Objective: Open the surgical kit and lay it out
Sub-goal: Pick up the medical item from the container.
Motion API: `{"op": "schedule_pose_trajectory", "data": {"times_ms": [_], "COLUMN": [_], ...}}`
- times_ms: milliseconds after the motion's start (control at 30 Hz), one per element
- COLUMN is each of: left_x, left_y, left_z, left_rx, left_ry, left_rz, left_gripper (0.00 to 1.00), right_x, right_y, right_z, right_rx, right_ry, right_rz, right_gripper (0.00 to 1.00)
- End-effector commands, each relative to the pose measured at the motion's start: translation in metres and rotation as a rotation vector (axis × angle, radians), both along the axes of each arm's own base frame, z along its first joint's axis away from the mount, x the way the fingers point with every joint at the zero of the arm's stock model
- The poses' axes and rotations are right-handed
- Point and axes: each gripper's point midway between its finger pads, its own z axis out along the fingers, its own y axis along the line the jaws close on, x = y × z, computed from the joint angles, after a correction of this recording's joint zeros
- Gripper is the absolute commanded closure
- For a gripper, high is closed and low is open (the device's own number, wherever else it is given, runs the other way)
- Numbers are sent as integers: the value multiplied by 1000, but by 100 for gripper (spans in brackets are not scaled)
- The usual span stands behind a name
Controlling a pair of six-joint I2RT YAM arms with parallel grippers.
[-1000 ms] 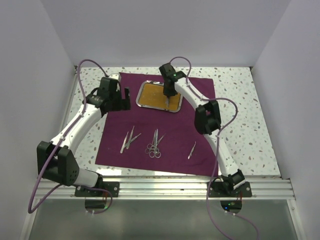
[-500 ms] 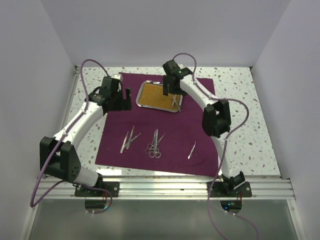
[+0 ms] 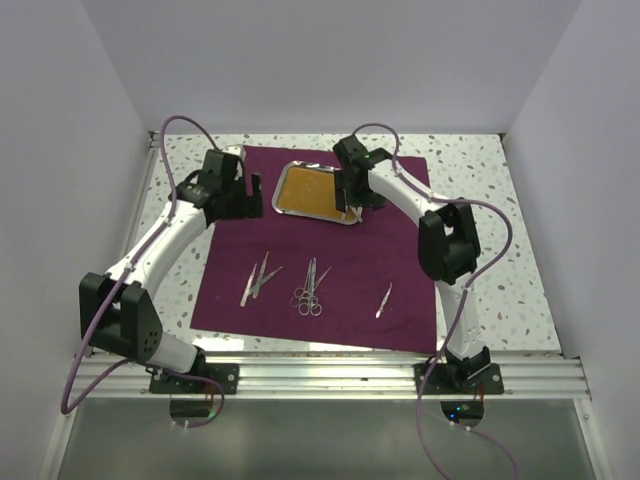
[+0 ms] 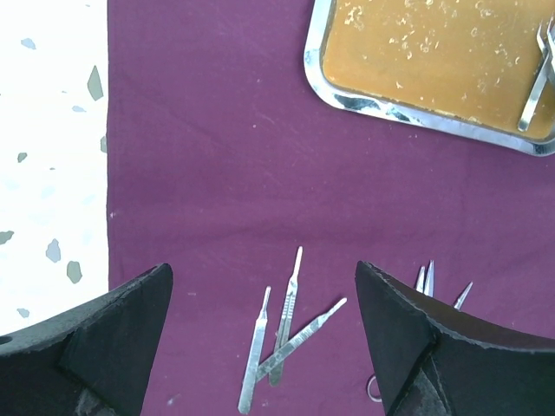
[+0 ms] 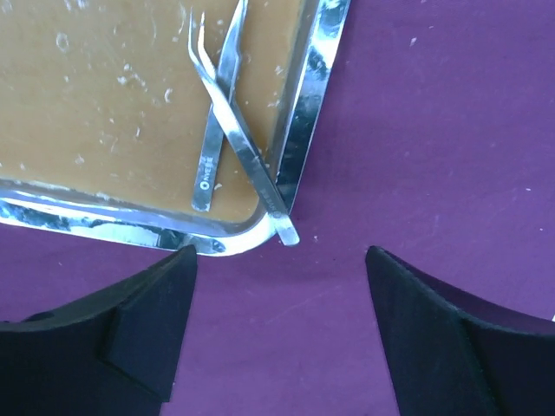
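The surgical kit's maroon cloth [image 3: 330,260] lies spread flat, with the steel tray [image 3: 300,190], amber inside, at its back. My right gripper [image 5: 281,251] hangs open over the cloth at the tray's [image 5: 308,113] near right corner, empty. Two crossed tweezers [image 5: 230,121] lie in that corner, one end poking over the rim. Open and empty, my left gripper [image 4: 263,269] hovers above the cloth left of the tray [image 4: 390,108]. Below it lie three slim silver handles [image 4: 282,334]. Scissors [image 3: 310,290] and a small tool [image 3: 384,300] rest farther right.
The cloth [image 5: 434,130] sits on a speckled white table [image 3: 480,250] with walls on three sides. Bare tabletop [image 4: 52,173] shows left of the cloth edge. An aluminium rail [image 3: 330,375] with both arm bases runs along the near edge.
My right gripper has opened and let go of a pair of tweezers in the tray's corner, then shifted right and nearer. The left arm has barely moved.
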Motion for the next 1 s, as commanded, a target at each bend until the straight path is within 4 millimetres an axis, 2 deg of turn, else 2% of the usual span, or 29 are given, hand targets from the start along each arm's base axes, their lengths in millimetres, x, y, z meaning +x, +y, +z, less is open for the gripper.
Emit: {"op": "schedule_pose_trajectory", "data": {"times_ms": [0, 200, 433, 567, 667, 700, 767, 800, 900, 967], "left_x": [-10, -21, -22, -20, -17, -16, -14, -12, -7, -4], "left_y": [3, 9, 11, 10, 10, 10, 9, 8, 6, 3], "left_z": [12, 12, 11, 10, 8, 6, 7, 5, 3, 3], "left_rx": [-20, -17, -15, -14, -8, -5, -4, -2, -5, -13], "left_ry": [-20, -17, -15, -11, -6, -2, -4, 1, 5, 6], "left_rz": [18, 49, 60, 60, 59, 58, 56, 56, 51, 46], "left_gripper": [11, 11, 11, 11, 11, 11, 11, 11, 11, 11], "right_x": [10, 12, 22, 27, 30, 31, 32, 33, 33, 34], "right_y": [6, 2, -1, -3, -6, -5, -6, -7, -10, -15], "right_z": [-3, -15, -26, -40, -45, -45, -43, -41, -32, -26], "right_rx": [16, -24, -75, -104, -108, -108, -108, -106, -107, -112], "right_ry": [-26, -6, -4, 11, 18, 17, 15, 11, 1, -8], "right_rz": [35, 48, 67, 72, 63, 64, 63, 61, 58, 53], "right_gripper": [21, 44, 48, 50, 59, 69, 78, 88, 100, 100]}}
